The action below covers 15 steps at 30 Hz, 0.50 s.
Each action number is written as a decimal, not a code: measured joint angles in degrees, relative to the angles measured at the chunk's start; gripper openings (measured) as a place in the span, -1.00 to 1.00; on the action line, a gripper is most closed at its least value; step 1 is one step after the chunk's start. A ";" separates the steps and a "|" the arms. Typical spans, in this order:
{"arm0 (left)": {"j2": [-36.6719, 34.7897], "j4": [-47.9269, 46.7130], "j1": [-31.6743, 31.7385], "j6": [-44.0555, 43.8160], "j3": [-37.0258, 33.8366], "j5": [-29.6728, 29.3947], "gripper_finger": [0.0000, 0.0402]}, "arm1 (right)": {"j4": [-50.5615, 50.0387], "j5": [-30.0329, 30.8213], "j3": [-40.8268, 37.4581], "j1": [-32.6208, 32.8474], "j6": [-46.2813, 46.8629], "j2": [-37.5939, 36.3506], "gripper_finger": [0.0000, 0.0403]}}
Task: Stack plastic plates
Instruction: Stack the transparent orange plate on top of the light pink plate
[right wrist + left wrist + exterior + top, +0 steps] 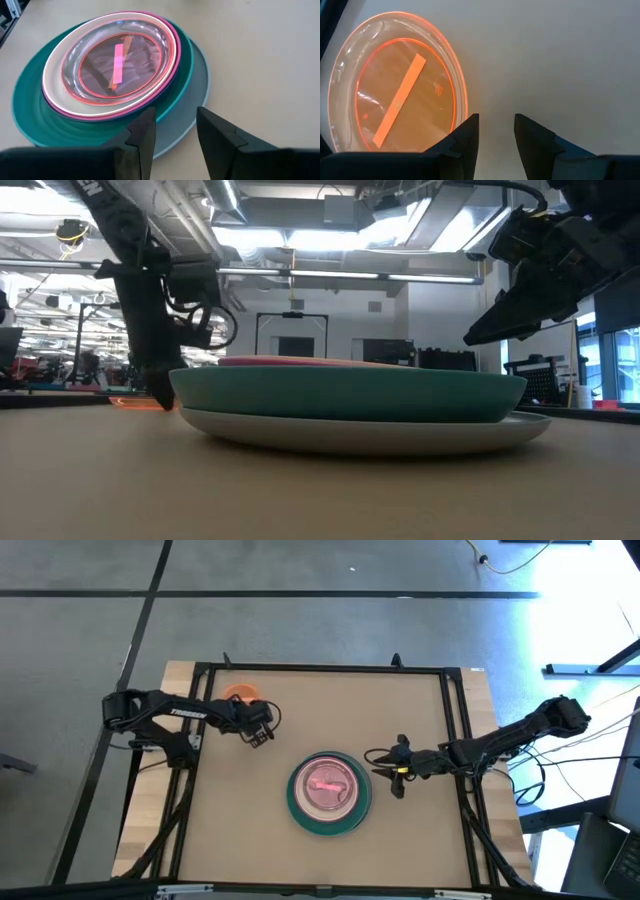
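Note:
A stack of plates [328, 792] sits on the table's middle: large grey at the bottom [197, 85], large teal [35, 120] on it, then magenta and cream rims, and a small clear pink plate [120, 60] on top. A small orange plate [240, 693] [395, 85] lies alone near the far left. My left gripper [258, 737] [496, 135] is open, low over the bare table just beside the orange plate's rim. My right gripper [381, 768] [175, 135] is open, raised at the stack's right edge, its fingers over the grey plate's rim. In the low view the stack [350, 395] fills the centre.
A black frame [320, 668] borders the tan table top. Cables trail off the right arm by the table's right edge [500, 775]. Bare table lies between the orange plate and the stack, and along the near side [250, 850].

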 joint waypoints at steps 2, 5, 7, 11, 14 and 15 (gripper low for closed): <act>-0.11 0.30 0.39 -0.02 -0.49 0.15 -0.41 | 0.02 0.00 0.00 0.00 -0.02 0.00 -0.34; -0.09 0.28 0.22 0.00 -0.50 0.03 -0.41 | 0.00 0.02 0.00 0.00 -0.02 0.00 -0.34; 0.05 -0.12 -0.04 0.02 0.15 -0.15 -0.41 | 0.00 0.01 0.00 0.00 -0.02 0.00 -0.34; 0.26 -2.54 -0.53 0.02 3.16 -0.68 -0.41 | 0.00 0.02 -0.02 0.00 -0.02 0.00 -0.34; 0.22 -5.83 -0.55 -0.54 5.97 -1.26 -0.41 | 0.00 -0.01 -0.02 0.00 -0.02 0.00 -0.34; 0.22 -7.00 -0.55 -0.85 6.64 -1.29 -0.41 | 0.00 -0.02 -0.02 0.00 -0.02 0.00 -0.34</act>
